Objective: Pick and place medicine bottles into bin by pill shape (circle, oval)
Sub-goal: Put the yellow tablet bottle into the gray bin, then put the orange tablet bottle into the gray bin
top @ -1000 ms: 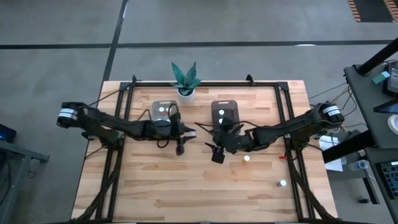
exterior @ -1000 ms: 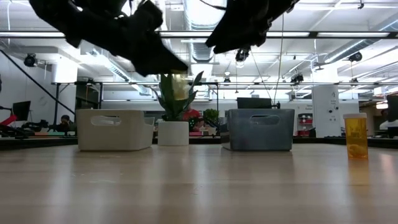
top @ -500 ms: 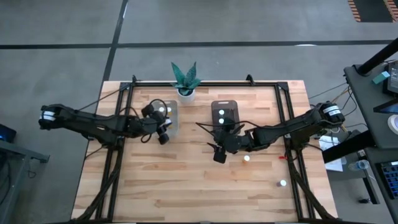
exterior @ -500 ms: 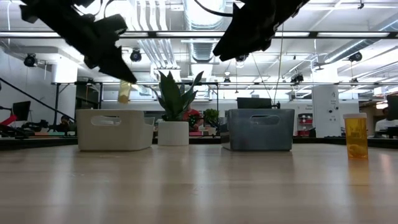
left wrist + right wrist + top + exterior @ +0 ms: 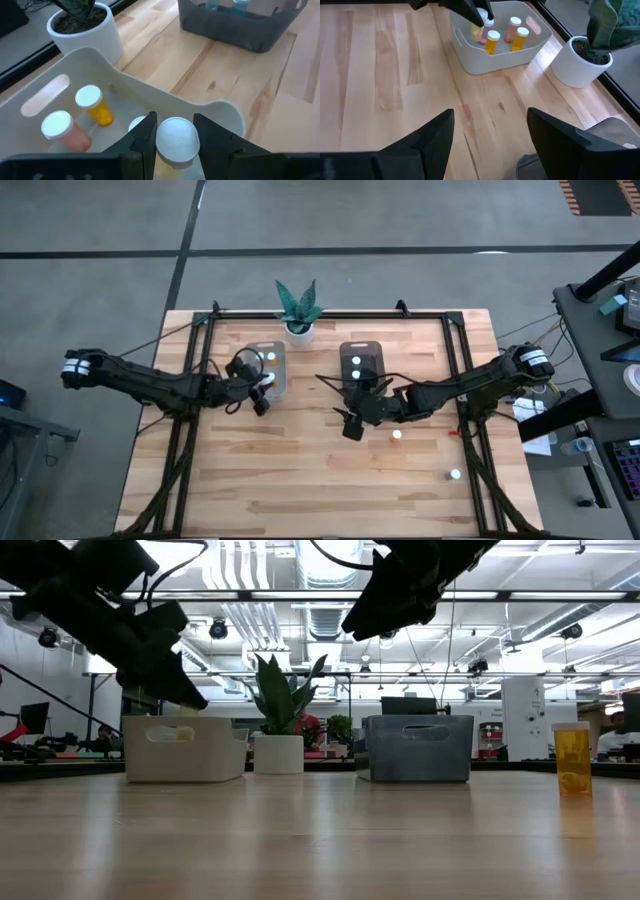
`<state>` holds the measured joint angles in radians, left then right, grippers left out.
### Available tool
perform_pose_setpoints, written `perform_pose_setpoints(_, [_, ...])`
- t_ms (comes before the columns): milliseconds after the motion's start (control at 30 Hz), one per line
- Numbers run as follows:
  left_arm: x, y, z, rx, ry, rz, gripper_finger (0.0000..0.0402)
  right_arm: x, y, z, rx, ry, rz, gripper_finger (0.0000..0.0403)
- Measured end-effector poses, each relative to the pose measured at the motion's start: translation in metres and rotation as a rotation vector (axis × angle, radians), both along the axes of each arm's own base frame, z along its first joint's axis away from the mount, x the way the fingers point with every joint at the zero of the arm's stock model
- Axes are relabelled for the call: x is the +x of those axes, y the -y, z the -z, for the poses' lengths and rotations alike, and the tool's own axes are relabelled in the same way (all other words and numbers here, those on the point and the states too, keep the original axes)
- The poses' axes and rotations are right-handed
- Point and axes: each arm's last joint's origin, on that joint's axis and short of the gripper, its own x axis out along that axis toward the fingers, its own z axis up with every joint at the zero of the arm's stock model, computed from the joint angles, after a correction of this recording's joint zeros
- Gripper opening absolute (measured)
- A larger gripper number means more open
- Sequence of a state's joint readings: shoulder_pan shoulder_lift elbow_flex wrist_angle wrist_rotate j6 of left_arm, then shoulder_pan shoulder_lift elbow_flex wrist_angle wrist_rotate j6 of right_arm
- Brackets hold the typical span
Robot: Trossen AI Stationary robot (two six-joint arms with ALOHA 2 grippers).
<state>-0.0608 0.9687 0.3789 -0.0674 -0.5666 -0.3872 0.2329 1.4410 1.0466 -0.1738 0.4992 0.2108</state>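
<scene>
High view: the left gripper [image 5: 262, 385] hangs over the near edge of the pale bin [image 5: 265, 367]; the right gripper [image 5: 350, 418] hangs beside the dark bin [image 5: 362, 363]. Two loose bottles lie on the desk [image 5: 300, 480], one [image 5: 397, 434] just beside the right jaws, one [image 5: 454, 474] well apart.

Low view: an amber bottle [image 5: 572, 758] stands upright, showing its body. No lettering is readable.

Left wrist view: the left jaws are clenched on a white-capped bottle [image 5: 176, 141], directly above the pale bin; beyond them, inside it, stand three bottles [image 5: 95, 104] [image 5: 63, 130].

Right wrist view: the right jaws stand released, holding nothing. Ahead, the pale bin holds several bottles; the plant pot [image 5: 576, 62] stands beside it.
</scene>
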Motion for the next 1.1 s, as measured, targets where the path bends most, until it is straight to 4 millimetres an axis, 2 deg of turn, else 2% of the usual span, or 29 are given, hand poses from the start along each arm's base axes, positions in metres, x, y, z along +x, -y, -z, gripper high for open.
perform_pose_setpoints(200, [-0.006, -0.001, 0.013, 0.011, 0.001, -0.016, 0.0097, 0.000, 0.000, 0.000, 0.001, 0.006, 0.000, 0.0245])
perform_pose_setpoints(333, [-0.005, -0.001, 0.014, 0.011, 0.002, -0.016, 0.0105, 0.000, 0.000, 0.000, 0.001, 0.005, 0.000, 0.0246])
perform_pose_setpoints(700, [-0.005, -0.001, 0.015, -0.005, 0.006, -0.029, 0.0167, 0.000, 0.000, 0.000, 0.001, 0.005, 0.000, 0.0246])
perform_pose_setpoints(933, [-0.004, -0.001, 0.010, 0.001, 0.019, -0.022, 0.0176, 0.000, 0.000, 0.001, 0.006, -0.001, 0.004, 0.0247])
perform_pose_setpoints(1100, [0.001, 0.000, -0.003, 0.037, 0.030, 0.027, 0.0176, -0.011, -0.005, -0.002, 0.065, -0.052, 0.032, 0.0241])
